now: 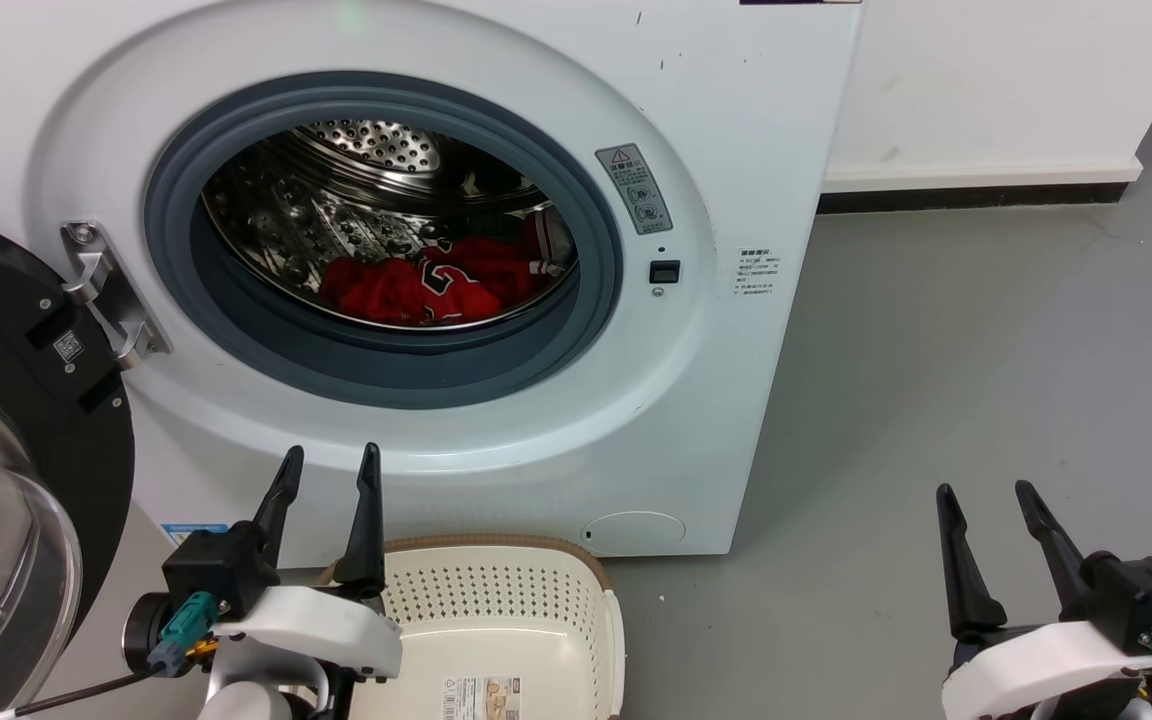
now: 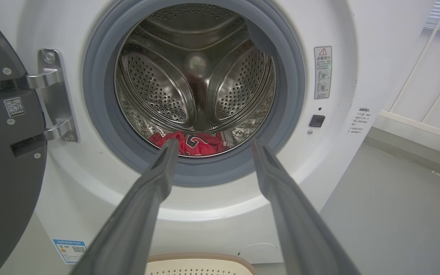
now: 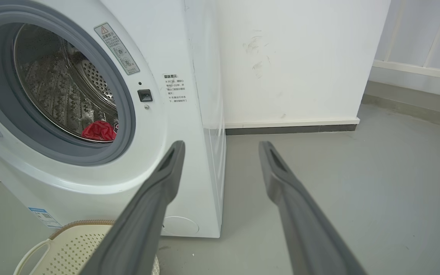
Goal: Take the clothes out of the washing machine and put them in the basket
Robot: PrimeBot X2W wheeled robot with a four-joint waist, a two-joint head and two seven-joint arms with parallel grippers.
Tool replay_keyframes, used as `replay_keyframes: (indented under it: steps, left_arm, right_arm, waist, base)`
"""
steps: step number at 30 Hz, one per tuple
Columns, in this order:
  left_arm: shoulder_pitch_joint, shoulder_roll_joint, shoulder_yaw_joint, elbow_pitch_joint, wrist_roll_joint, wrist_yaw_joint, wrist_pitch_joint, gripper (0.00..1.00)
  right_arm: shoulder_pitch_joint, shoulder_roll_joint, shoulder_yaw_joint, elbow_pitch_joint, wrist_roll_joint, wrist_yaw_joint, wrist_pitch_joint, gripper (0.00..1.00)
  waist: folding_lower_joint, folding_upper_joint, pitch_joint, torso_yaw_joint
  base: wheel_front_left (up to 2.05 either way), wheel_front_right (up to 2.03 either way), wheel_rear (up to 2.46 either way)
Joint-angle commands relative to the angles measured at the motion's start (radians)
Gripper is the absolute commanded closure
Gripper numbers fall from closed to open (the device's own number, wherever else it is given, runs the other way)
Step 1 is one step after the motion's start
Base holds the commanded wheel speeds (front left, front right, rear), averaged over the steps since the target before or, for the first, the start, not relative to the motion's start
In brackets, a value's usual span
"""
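Head view: the basket (image 1: 496, 546) sits below the washing machine (image 1: 736, 150) to catch clothes (image 1: 436, 288); left pincer (image 1: 331, 458) and right pincer (image 1: 984, 490) gape, empty.

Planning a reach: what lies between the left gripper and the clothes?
The grey door seal's lower lip, before the clothes; otherwise open air, per left wrist view.

Washing machine (image 1: 736, 150) ahead of me, its door (image 1: 6, 330) swung out to my left, clothes (image 1: 436, 285) low in the drum (image 1: 376, 150), basket (image 1: 496, 600) on the floor (image 1: 986, 350) just before the washer, my left gripper (image 1: 332, 452) at the basket's left edge, my right gripper (image 1: 984, 488) well apart to the right, wall (image 1: 996, 90) behind.
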Motion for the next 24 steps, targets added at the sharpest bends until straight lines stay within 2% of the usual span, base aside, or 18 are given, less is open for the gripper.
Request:
replay_keyframes:
  steps: [1,8,24]
  left_arm:
    - [-0.009,0.006,-0.002,-0.001,0.023,0.004,-0.010,0.00]
    - [-0.007,0.002,-0.004,0.013,0.086,0.014,-0.028,0.00]
    - [-0.005,-0.005,0.007,0.039,0.149,0.022,-0.050,0.00]
  right_arm:
    - [0.007,0.001,0.000,-0.009,-0.027,0.000,-0.005,0.00]
    - [0.018,0.001,0.000,-0.016,-0.099,0.000,-0.001,0.00]
    - [0.031,0.001,-0.003,-0.026,-0.178,0.000,0.007,0.00]
  waist:
    - [0.0000,0.0000,0.000,0.000]
    - [0.0000,0.0000,-0.001,0.000]
    - [0.0000,0.0000,0.000,0.002]
  base:
    - [0.00,0.00,0.00]
    - [0.00,0.00,0.00]
    - [0.00,0.00,0.00]
